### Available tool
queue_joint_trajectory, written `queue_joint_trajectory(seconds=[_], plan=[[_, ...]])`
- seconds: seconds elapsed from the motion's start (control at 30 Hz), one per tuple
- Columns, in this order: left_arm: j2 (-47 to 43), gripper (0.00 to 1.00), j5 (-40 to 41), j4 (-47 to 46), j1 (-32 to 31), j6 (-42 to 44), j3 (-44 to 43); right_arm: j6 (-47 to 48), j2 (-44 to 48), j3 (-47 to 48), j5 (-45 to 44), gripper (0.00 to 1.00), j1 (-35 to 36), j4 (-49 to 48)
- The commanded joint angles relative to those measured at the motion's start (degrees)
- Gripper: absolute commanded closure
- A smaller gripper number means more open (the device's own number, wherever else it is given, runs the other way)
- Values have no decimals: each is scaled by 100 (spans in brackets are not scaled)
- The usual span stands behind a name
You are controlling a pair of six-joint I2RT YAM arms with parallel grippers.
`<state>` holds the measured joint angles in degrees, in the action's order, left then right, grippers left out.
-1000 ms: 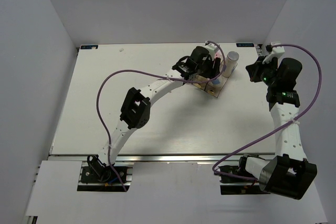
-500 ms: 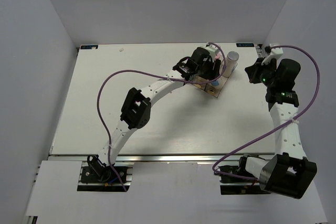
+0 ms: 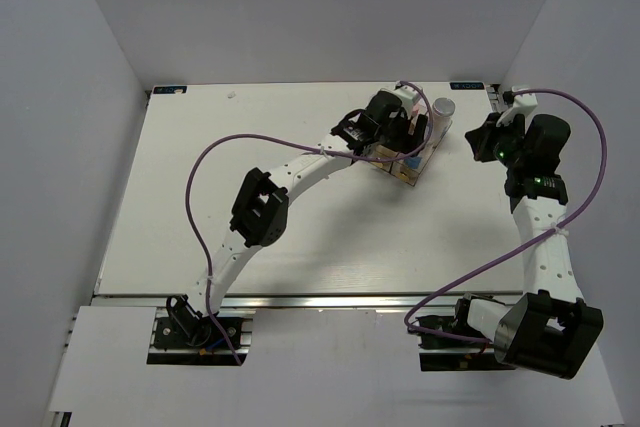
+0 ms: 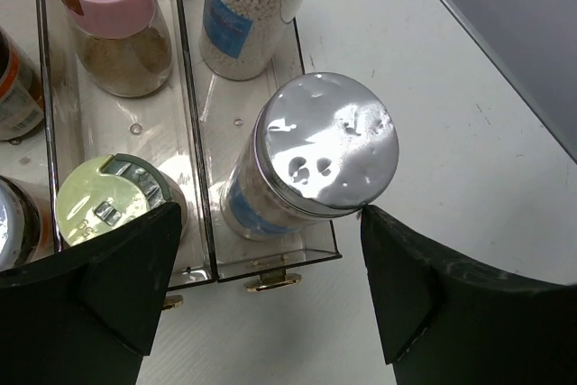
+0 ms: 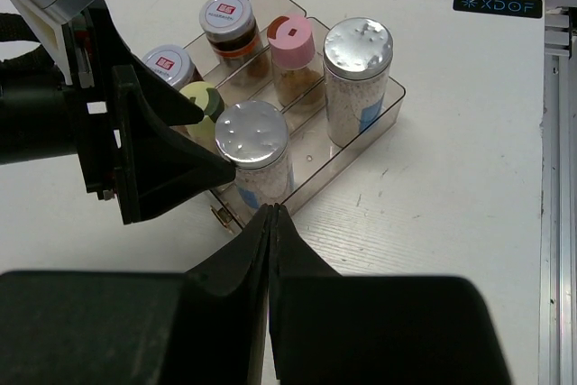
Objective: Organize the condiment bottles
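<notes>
- Risking a snag on the way up: left fingers spread apart either side of the silver-lidded bottle, one tip just beside the lid rim, gripping nothing.
- Likely to tip that bottle against its silver-lidded neighbour, or drag the light tray across the counter, if pulled off sideways rather than straight up.
- Standing in the tray's outer slot at the near end, next to the pale yellow bottle; all six bottles apparently slotted.
- Reaching far across from the left base, wrist tilted nearer level over the tray.
- Hovering off to the tray's side, right fingers pressed together and empty.
</notes>
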<state>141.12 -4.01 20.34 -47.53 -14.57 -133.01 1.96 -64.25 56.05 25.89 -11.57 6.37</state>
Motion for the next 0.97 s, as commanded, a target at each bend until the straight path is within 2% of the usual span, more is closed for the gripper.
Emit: queue_joint_trajectory(seconds=[0.0,0.17,0.23,0.27,0.37,0.43,0.5,0.57,0.63,0.67,0.73,0.77,0.87,0.93], plan=[[-444,10,67,-179,-46,7,-155,42,9,-15,74,100,-20,-145],[-831,5,128,-355,-99,-46,-164,199,9,20,311,99,-20,-84],[-1111,5,216,-355,-99,-64,-129,331,0,55,548,73,-20,-31],[-1235,5,260,-355,-99,-64,-103,375,0,81,705,48,-20,-13],[-1856,4,322,-294,-99,-29,187,498,-35,151,891,15,-20,153],[-2315,2,523,-311,-99,59,790,543,-35,230,962,11,-20,320],[-3114,2,585,-372,-90,120,1336,490,-44,423,927,11,-20,591],[-3975,2,787,-373,-55,103,2232,306,-79,634,717,11,-20,1056],[-4555,2,840,-338,102,-72,3152,174,-105,932,567,11,-20,1418],[-5098,2,823,-242,173,-142,3454,165,-105,1047,471,11,-20,1802],[-5619,2,814,-127,445,-467,4026,261,-88,1328,435,11,-20,2191],[-6126,2,823,-92,516,-607,4612,296,-70,1390,408,11,-20,2471],[-6832,2,1033,-30,657,-723,5606,516,70,1488,504,11,-20,2816],[-7343,2,1121,49,692,-775,5891,499,263,1400,557,11,-20,2747]])
